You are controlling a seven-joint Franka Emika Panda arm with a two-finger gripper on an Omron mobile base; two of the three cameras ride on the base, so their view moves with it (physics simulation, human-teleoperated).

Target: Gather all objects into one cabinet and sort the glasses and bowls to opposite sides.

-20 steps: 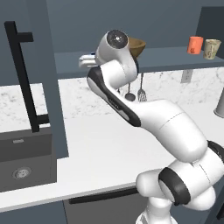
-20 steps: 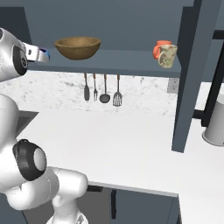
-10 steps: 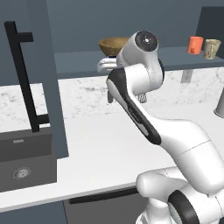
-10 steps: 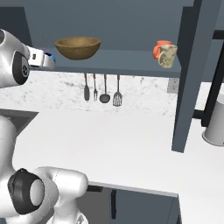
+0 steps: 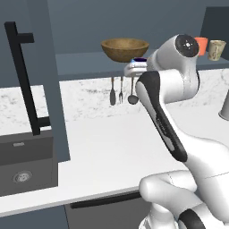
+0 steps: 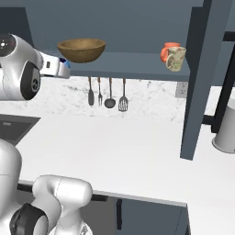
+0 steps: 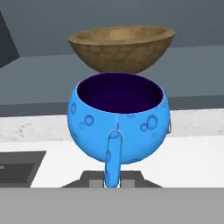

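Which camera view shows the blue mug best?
The hand view: the blue mug sits close and whole, its dark inside open, in front of the wooden bowl. Both base views give just a sliver of it at the gripper, beside the arm.

The wooden bowl sits on the left of the shelf. The cup and mug are on its right. The blue mug is just before the wooden bowl.

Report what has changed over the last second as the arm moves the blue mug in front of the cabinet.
The end effector, shut on the blue mug, has drawn back from the cabinet shelf and moved right, across the front of the wooden bowl. The wooden bowl, orange-red cup and beige mug stayed put.
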